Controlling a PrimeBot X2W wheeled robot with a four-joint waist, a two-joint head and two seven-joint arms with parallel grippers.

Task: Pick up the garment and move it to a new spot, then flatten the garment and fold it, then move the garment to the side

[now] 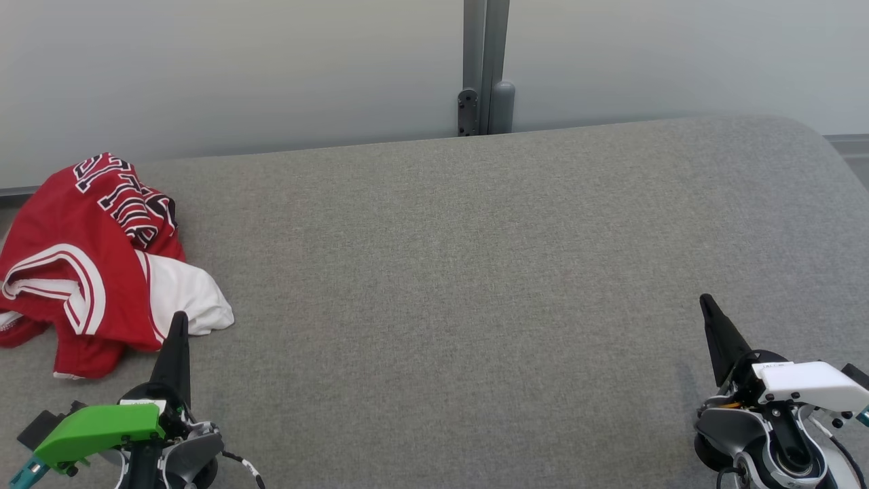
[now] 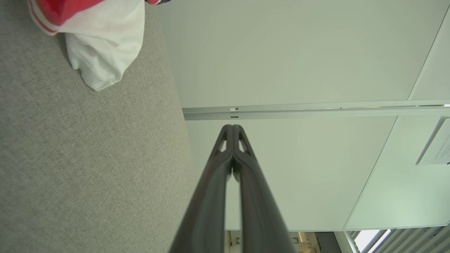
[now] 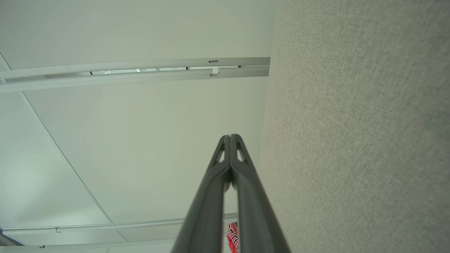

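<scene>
A crumpled red garment (image 1: 81, 265) with white trim, a white lining and dark lettering lies in a heap at the far left of the grey fabric table (image 1: 475, 272). My left gripper (image 1: 179, 319) is shut and empty at the lower left, its tip just in front of the heap's white part. In the left wrist view the garment (image 2: 102, 42) sits at the upper left, apart from the shut left gripper (image 2: 232, 127). My right gripper (image 1: 706, 300) is shut and empty at the lower right, far from the garment. Between the right fingers (image 3: 211, 196) a sliver of the garment (image 3: 232, 239) shows, well away from the right gripper (image 3: 230, 136).
Behind the table's far edge stands a pale wall with a grey vertical post (image 1: 485, 68). The table's far right corner (image 1: 801, 136) is rounded. Wide bare grey fabric stretches between the two grippers.
</scene>
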